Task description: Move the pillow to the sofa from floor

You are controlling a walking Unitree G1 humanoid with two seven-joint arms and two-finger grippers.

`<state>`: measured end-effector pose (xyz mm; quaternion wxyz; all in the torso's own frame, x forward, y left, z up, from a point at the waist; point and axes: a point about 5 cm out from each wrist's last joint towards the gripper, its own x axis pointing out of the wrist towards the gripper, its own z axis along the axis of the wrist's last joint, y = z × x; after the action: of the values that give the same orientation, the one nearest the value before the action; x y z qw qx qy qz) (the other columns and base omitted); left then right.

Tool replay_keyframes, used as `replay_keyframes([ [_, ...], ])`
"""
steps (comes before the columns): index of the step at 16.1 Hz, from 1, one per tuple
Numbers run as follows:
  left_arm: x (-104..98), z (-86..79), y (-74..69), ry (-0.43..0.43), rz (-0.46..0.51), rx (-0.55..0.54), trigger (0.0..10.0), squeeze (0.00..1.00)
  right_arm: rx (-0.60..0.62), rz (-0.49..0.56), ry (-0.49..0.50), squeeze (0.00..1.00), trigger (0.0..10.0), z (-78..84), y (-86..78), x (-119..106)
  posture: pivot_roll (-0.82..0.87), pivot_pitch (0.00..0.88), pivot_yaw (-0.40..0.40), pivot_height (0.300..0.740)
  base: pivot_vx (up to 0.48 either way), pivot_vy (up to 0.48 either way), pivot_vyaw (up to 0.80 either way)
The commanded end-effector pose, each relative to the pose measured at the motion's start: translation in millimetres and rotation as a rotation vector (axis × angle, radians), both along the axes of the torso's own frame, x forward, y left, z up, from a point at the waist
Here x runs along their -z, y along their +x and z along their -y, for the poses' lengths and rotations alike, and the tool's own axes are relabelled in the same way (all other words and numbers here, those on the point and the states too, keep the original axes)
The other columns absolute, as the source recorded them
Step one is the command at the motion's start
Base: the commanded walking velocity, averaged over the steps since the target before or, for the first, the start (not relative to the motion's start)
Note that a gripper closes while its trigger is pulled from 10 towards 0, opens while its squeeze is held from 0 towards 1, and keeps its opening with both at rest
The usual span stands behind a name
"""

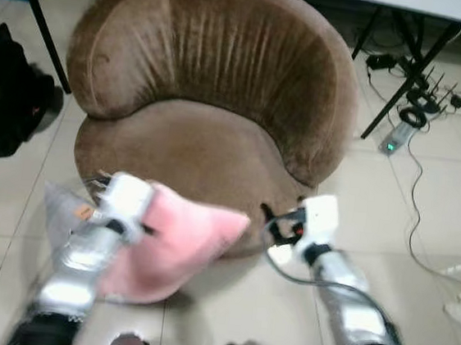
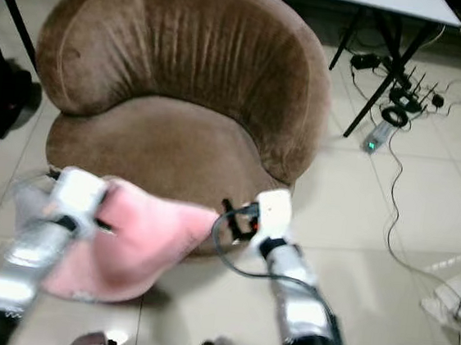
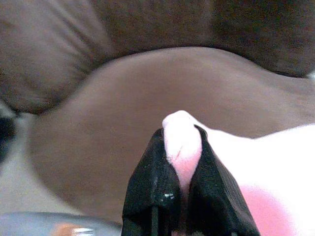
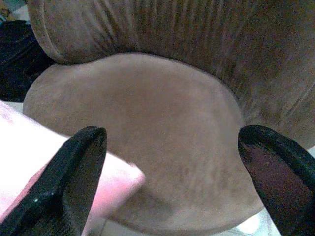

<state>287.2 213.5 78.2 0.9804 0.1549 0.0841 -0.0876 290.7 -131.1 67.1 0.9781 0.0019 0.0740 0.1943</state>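
Pillow (image 1: pixel 175 245) hangs off the floor, in front of sofa (image 1: pixel 210 96), level w/ seat front edge, not yet on the seat. Left gripper (image 3: pixel 181 162) is clamped on a pinched corner; fabric bulges betw. the fingers. Right gripper (image 4: pixel 172 162) is spread wide, empty, just beside pillow's far corner, aimed at seat.

Handling est.: pillow is light, soft, limp; sags from a one-corner hold, swings easily. Not fragile. Fabric grips well but a thin pinch may slip. Best hold: corner or seam, deep in the jaws; a 2nd hold on the opp. corner steadies it.
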Motion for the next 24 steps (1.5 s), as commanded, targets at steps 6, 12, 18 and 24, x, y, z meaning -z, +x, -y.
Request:
replay_keyframes([
  [6,-14.7,24.8,-22.0,-0.068,-0.024,0.066,0.0,0.0,-0.051,-0.101,-0.013,0.2,10.0,17.6,-27.6,-2.6,0.04,0.107,-0.101,0.74,0.0,0.0,0.0],
  [12,-20.4,38.3,-14.4,-0.065,-0.044,0.084,0.0,0.0,-0.022,-0.128,-0.037,0.11,10.0,11.8,-35.8,-1.2,0.01,0.078,-0.1,0.74,0.0,0.0,0.0],
  [18,-19.7,39.0,-10.7,-0.071,-0.048,0.07,0.0,0.0,-0.179,-0.101,-0.058,0.0,10.0,4.4,-30.0,-16.2,0.02,0.079,-0.116,0.74,0.0,0.0,0.0],
  [24,-23.1,39.5,-2.2,-0.05,-0.023,0.059,0.0,0.0,-0.52,-0.151,-0.003,0.0,10.0,8.6,-40.8,-59.3,0.02,0.084,-0.121,0.74,0.0,0.0,0.0],
])
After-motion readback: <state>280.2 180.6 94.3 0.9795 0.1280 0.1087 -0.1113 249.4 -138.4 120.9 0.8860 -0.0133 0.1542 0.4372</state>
